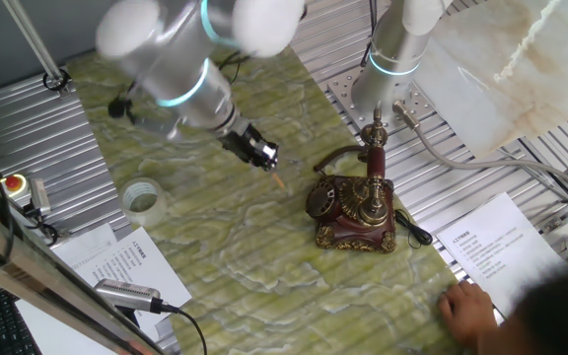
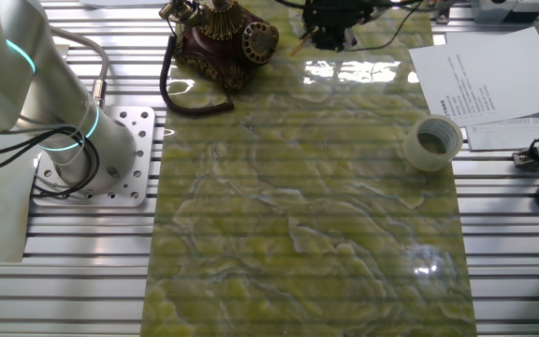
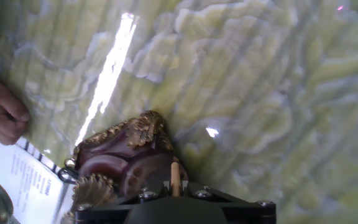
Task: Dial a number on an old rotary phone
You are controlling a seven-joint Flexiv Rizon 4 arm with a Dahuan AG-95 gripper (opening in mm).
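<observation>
A: Report the table contents, left side first, as one fixed view shows them.

B: A printed sheet (image 1: 116,261) lies at the left edge of the green marbled mat (image 1: 235,256). A clear tape roll (image 1: 142,198) stands on the mat just above that sheet. Right of the roll, the gripper (image 1: 264,158) hangs over the mat, tilted down toward the right.

A: State the gripper condition.

B: A thin wooden stick (image 1: 278,179) projects from its tip. The hand view shows the stick emerging from the black gripper body; the fingers themselves are not visible, so I cannot tell how far apart they stand.

A: Locate the phone.

B: The phone (image 1: 355,207) sits near the right edge of the mat, right of the gripper. The stick tip is near the dial (image 1: 324,201) but apart from it. The handset (image 1: 374,163) rests on the tall cradle. A black cord (image 1: 414,231) trails off the right side of the base.

A: Anything further right?

B: A second printed sheet (image 1: 496,251) lies beyond the mat, and a person's hand (image 1: 466,306) rests at its lower corner.
</observation>
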